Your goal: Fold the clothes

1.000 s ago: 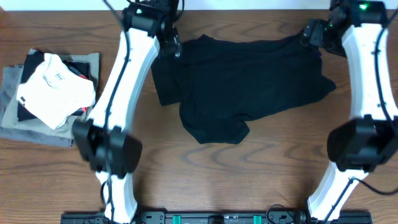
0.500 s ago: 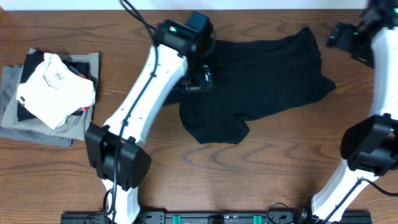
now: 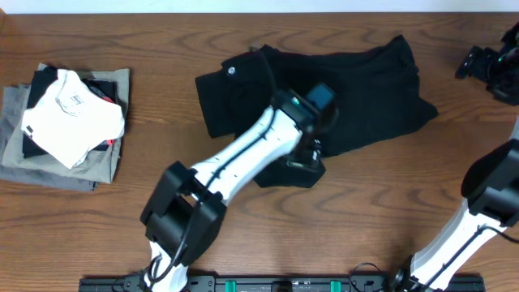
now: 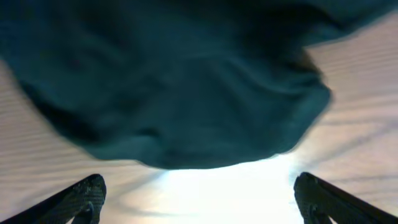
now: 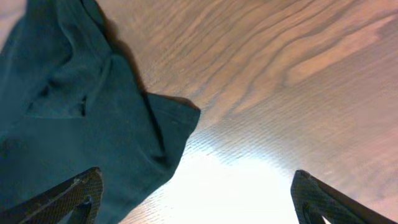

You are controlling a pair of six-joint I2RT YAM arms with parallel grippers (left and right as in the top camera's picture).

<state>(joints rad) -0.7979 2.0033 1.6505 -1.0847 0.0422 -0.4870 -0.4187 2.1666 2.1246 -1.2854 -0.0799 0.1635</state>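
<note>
A: Shirt (image 3: 357,89), where?
B: Crumpled on tabletop (image 3: 389,203), centre-far.
A: Jaws?
B: L jaws wide apart, empty, over its near hem. R jaws apart too, empty, off its right edge, not touching.

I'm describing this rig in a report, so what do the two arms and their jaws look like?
The left arm and right arm match: smooth white links joined by bulky black joints. A small green light glows near the left wrist, and a thin black cable trails at the left base. The jaws are black tapering wedges.
</note>
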